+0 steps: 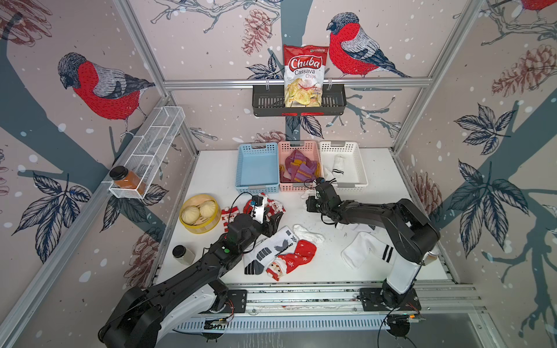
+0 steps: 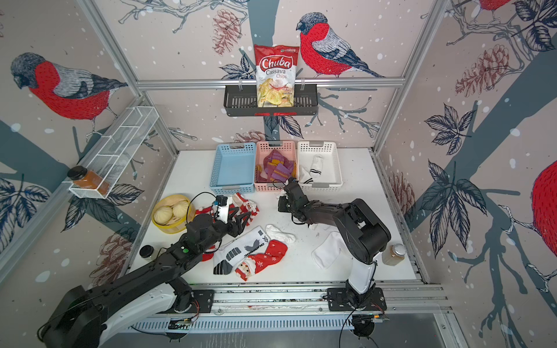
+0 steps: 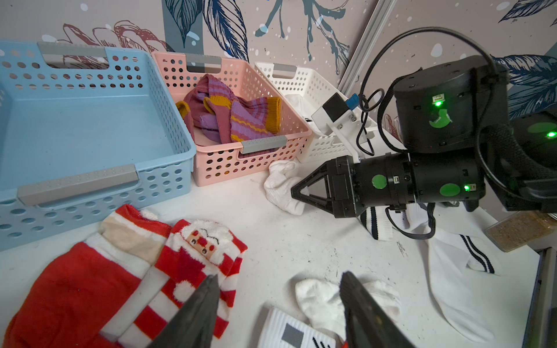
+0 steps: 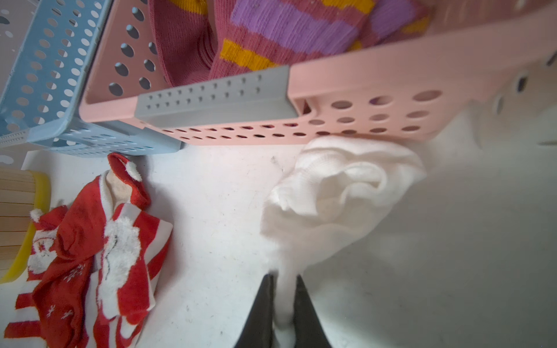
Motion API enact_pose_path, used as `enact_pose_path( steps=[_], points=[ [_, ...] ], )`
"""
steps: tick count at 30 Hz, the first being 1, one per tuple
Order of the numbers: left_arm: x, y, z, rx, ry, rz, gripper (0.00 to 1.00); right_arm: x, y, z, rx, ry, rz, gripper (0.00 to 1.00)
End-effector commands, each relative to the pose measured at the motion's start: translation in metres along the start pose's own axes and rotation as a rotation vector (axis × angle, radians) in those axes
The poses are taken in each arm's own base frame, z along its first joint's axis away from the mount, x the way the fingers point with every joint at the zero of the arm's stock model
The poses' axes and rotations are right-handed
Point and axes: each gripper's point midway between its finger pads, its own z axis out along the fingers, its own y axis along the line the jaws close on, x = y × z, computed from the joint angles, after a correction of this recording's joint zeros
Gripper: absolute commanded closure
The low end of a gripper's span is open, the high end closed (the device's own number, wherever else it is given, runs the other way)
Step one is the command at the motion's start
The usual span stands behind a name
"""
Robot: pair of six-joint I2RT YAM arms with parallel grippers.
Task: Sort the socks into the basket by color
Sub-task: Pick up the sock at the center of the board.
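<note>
Three baskets stand at the back: blue (image 1: 257, 189), pink (image 1: 297, 146) holding maroon-purple socks (image 1: 298, 170), and white (image 1: 358, 162) holding a black-striped white sock (image 1: 338, 165). My right gripper (image 4: 284, 280) is shut on a plain white sock (image 4: 340, 186) lying on the table before the pink basket; the sock (image 3: 280, 186) also shows in the left wrist view. My left gripper (image 3: 278, 275) hangs open above the table between red-and-white Christmas socks (image 3: 193, 256) and a small white sock (image 3: 322, 298). A Santa sock (image 1: 292, 259), a black-marked white sock (image 1: 268, 250) and a long striped white sock (image 1: 364, 250) lie nearer the front.
A yellow steamer with buns (image 1: 199, 214) and a jar (image 1: 182, 254) stand at the left, another jar (image 2: 393, 254) at the right edge. A wire shelf with a bottle (image 1: 129, 180) hangs on the left wall, a black rack with a chips bag (image 1: 303, 75) on the back wall.
</note>
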Motion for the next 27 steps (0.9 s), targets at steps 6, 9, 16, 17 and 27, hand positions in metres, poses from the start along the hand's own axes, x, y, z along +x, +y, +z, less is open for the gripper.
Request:
enact_pose_path(
  steps=[6, 9, 16, 17, 27],
  points=[
    [-0.002, -0.001, -0.001, 0.003, -0.006, 0.008, 0.35, -0.01, 0.004, -0.02, 0.0, -0.039, -0.019, 0.94],
    [-0.002, -0.001, -0.001, 0.003, -0.006, 0.008, 0.35, -0.019, 0.008, -0.036, 0.0, -0.065, -0.032, 0.94],
    [-0.005, -0.003, -0.002, 0.011, -0.012, 0.013, 0.35, -0.051, 0.013, -0.087, 0.021, -0.171, -0.058, 0.93],
    [-0.004, -0.002, -0.001, 0.009, -0.009, 0.011, 0.34, -0.058, 0.012, -0.096, 0.029, -0.19, -0.06, 0.92],
    [-0.006, -0.005, -0.001, 0.021, -0.012, 0.006, 0.34, -0.123, -0.03, -0.152, 0.116, -0.374, -0.038, 0.88]
  ],
)
